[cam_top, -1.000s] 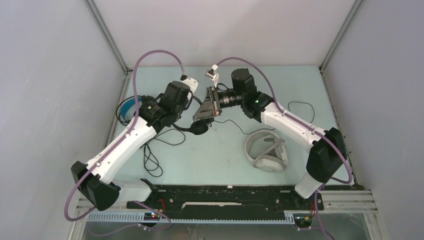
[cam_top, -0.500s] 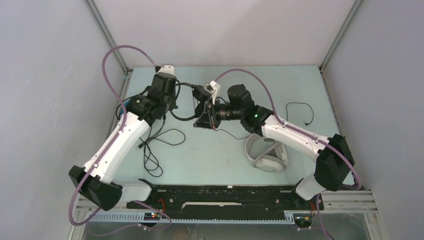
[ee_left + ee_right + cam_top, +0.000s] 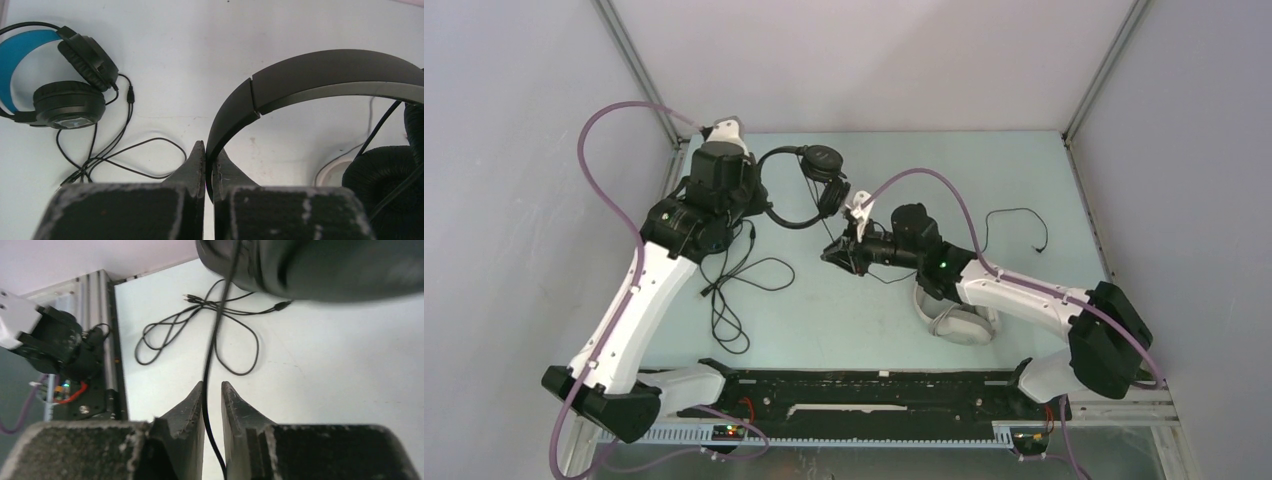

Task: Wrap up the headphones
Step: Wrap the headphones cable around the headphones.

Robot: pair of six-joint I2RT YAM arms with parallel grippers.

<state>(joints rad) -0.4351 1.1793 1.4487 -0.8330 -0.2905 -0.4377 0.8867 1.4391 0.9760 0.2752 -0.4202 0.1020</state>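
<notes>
Left gripper (image 3: 207, 150) pinches black headset (image 3: 325, 75) headband; earcup cut off at frame edge

The thin black headphones (image 3: 320, 75) are seen in smooth matt plastic, their ear pad (image 3: 385, 175) covered in wrinkled, leather-like material. The left end effector (image 3: 208, 150) is coated in rough, scuffed black. The tabletop (image 3: 200, 50) is finished smooth and matt.

No text, label, brand, number or sign can be read anywhere in these views.
</notes>
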